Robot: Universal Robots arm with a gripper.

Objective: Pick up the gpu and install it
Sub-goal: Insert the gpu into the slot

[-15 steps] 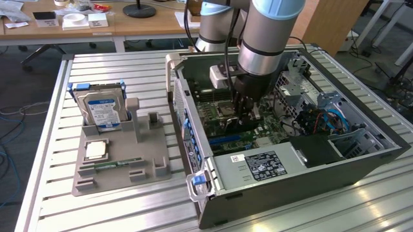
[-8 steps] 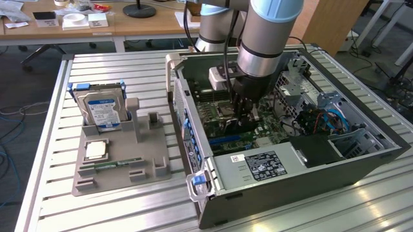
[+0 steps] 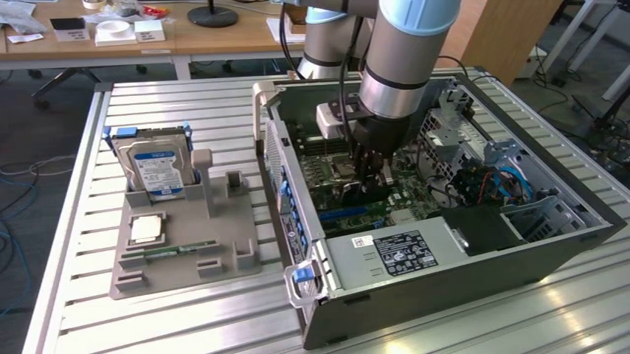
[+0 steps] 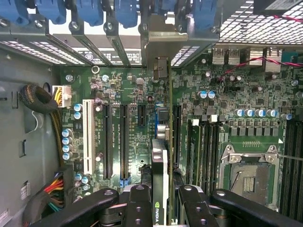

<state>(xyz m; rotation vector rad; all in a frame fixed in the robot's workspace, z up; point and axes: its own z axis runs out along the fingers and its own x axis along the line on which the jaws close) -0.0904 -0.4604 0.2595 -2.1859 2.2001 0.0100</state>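
The gripper (image 4: 160,208), jaws clamped on the gpu (image 4: 160,165), holds it edge-down above the motherboard (image 4: 132,118) at frame centre, not yet seated.

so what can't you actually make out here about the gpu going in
- Whether the gpu has reached a slot: in the wrist view it is edge-on between the gripper jaws, covering the board beneath.
- Exterior view: the arm and gripper hide most of the card.
- The gpu's cooler face: turned away in the wrist view.
- Motherboard slot lettering: too small.
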